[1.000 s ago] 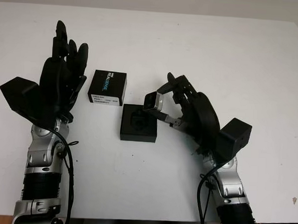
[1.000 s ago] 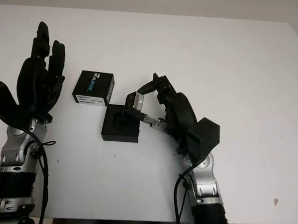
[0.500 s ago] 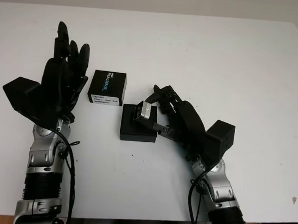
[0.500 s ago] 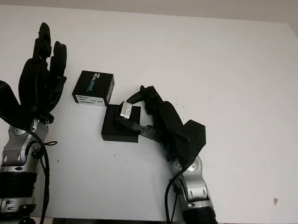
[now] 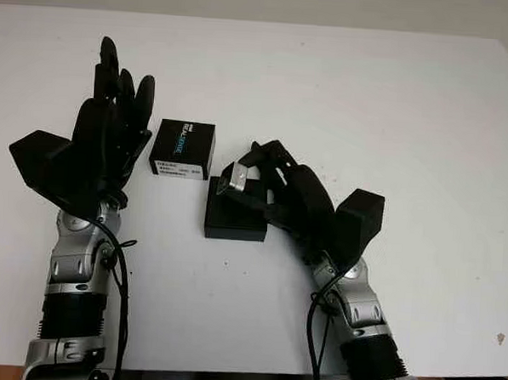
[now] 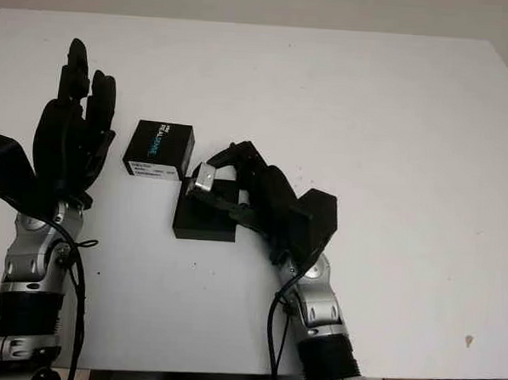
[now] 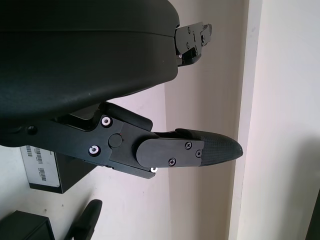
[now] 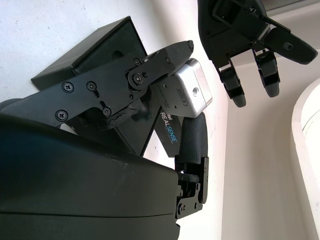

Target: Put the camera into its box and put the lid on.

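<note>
Right hand [image 5: 267,184] closed around the small silver camera [image 5: 232,179], fingers pinching it from both sides. Camera [image 8: 187,90] held tilted, just above the far edge of the open black box [image 5: 235,220], at the hand's fingertips. Cannot tell whether its lower corner touches the box. Box directly beneath and in front of the right hand's fingers, flat on the white table [image 5: 369,102], its moulded recess partly hidden under them.

Black lid [image 5: 183,149] printed with REALSENSE lettering and a white label strip along its near side. Lying flat just beyond the box's far left corner, very near it but apart, and up and to the left of the right hand's fingertips. Between the two hands, closer to the left one.

Left hand [image 5: 112,127] open, holding nothing, raised upright with fingers pointing away toward the far side of the table. Lid just to the right of its fingers, with a narrow strip of white table between them. Seen from the left wrist: one dark fingertip [image 7: 215,147] reaching across pale background, with the lid's [image 7: 47,170] label edge visible past the hand's shell.

Seen from the right wrist: lid lettering [image 8: 167,129] just behind the gripping fingers, and the left hand's fingers [image 8: 250,30] further off beyond the camera.
</note>
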